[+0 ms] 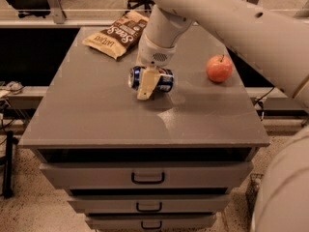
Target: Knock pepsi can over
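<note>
Arm: large white tubular robot arm (pixel 231 18) enters from upper right and slopes up to the left. Wrist: white cylindrical wrist (pixel 157 47) with a speckled grille, pointing almost straight down. Below it the cream two-finger gripper (pixel 147 85) hangs low, centre-left. A pale rounded robot body (pixel 285 187) fills the lower right corner.
</note>
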